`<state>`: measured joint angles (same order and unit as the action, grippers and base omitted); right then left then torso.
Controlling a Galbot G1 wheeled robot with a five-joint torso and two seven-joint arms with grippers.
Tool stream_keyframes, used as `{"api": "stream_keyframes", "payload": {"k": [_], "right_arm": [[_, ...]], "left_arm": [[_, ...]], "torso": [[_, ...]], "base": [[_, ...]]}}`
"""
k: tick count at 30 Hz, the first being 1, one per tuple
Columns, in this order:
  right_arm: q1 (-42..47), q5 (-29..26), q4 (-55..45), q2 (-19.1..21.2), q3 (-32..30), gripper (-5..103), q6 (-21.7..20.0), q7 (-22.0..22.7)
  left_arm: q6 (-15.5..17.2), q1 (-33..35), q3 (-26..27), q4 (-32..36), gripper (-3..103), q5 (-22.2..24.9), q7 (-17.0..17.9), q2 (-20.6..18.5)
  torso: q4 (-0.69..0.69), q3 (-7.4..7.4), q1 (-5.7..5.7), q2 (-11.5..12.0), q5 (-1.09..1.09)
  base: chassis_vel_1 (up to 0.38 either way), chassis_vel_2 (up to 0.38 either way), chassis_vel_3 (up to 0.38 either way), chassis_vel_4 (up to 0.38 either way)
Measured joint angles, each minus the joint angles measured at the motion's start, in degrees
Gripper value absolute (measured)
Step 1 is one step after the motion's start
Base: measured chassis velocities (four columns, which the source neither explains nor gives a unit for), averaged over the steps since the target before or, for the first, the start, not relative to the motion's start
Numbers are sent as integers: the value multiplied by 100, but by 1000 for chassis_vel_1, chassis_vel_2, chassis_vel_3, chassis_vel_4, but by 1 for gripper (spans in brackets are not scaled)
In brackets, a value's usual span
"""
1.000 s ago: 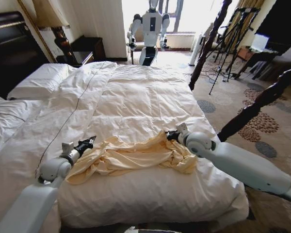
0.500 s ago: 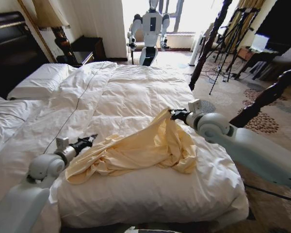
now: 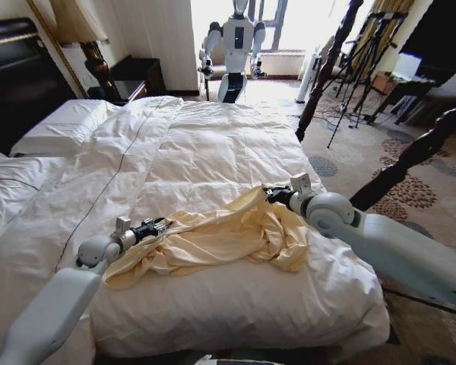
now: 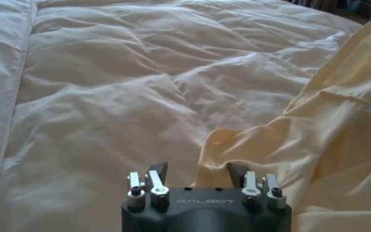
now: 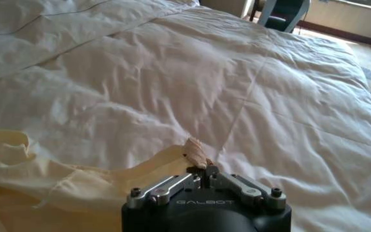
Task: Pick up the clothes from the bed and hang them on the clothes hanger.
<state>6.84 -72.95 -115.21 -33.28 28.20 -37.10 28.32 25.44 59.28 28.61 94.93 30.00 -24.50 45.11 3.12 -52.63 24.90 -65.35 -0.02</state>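
The right gripper (image 3: 270, 193), right of centre in the head view, is clenched on a pinch of the clothes (image 3: 213, 242), holding that edge lower than half a second ago, when it was hoisted into a peak. The left gripper (image 3: 158, 226), lower left, has slid forward, its jaws spread around the shirt's left edge, not yet closed. The shirt still lies mostly on the bed (image 3: 213, 144); the lift seems paused until both ends are held.
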Motion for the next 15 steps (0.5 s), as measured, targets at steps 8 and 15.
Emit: {"api": "stream_keyframes", "payload": {"k": [8,15], "right_arm": [[10,-8,120,-108,9,0,0,-5],[12,-21,211,-210,24,0,0,9]], "left_arm": [[-192,-67,-243,-488,96,-238,-154,-198],[-286,-5,-322,-467,100,-283,-231,-228]], "torso": [[0,0,1,0,-1],[-1,0,1,0,-1]], "base": [[0,0,0,0],[0,0,0,0]]}}
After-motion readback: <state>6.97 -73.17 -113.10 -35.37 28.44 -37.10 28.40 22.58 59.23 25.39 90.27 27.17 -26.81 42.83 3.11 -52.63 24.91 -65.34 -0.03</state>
